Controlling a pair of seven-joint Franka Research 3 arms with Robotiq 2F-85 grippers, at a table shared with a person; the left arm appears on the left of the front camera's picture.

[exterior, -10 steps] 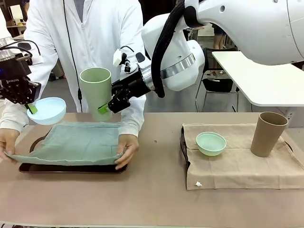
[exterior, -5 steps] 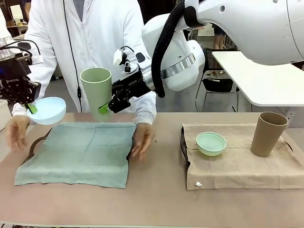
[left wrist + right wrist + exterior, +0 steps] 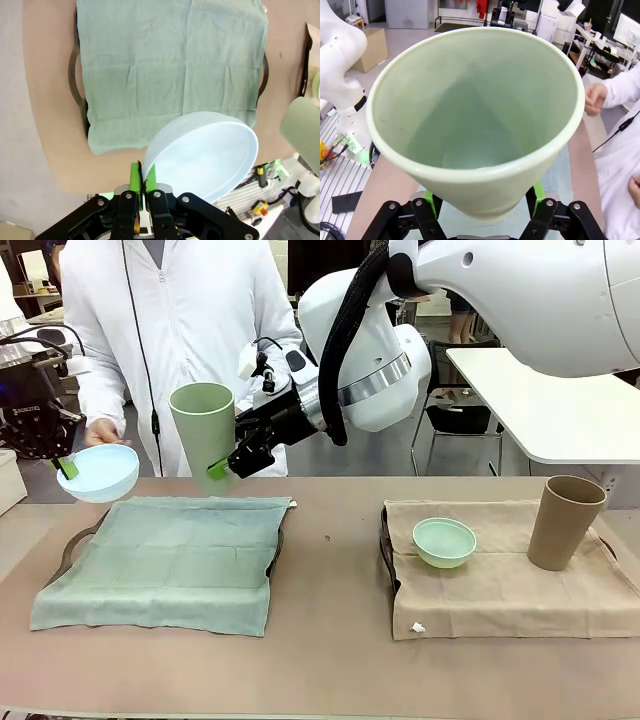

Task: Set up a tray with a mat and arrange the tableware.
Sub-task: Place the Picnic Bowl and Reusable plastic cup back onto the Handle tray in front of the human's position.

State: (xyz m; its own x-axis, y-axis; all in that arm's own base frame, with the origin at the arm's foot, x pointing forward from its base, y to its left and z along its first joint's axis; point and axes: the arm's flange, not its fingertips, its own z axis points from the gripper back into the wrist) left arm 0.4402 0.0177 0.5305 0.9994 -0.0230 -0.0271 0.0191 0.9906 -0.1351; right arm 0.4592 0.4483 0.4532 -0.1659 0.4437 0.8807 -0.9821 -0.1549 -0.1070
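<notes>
Front view: the left gripper (image 3: 66, 468) pinched the rim of the blue bowl (image 3: 98, 472), held in the air above the near edge of the green mat (image 3: 165, 560), which covered the tray (image 3: 72, 543). The right gripper (image 3: 222, 468) clasped the base of the green cup (image 3: 203, 432), upright, high over the mat's nearer part. For both, the landing place lay below and onward, away from the robot; the left arm was nearer the mat's left half, the right arm nearer its middle. The mint bowl (image 3: 444, 542) and brown cup (image 3: 565, 522) stood on the beige mat (image 3: 500, 585), well apart from both grippers. The person's hand (image 3: 103, 430) hung behind the bowl, off the mat.

Left wrist view: the 2 pads (image 3: 135, 176) were clenched on the bowl's rim, the bowl tilted, the mat spread flat beyond it. This view showed the tray handles (image 3: 73, 75) peeking out at both sides.

Right wrist view: the cup's mouth faced the camera, the pads (image 3: 538, 192) flanking its base. Whether they pressed it I judged from the cup hanging clear of the table in the front view.
</notes>
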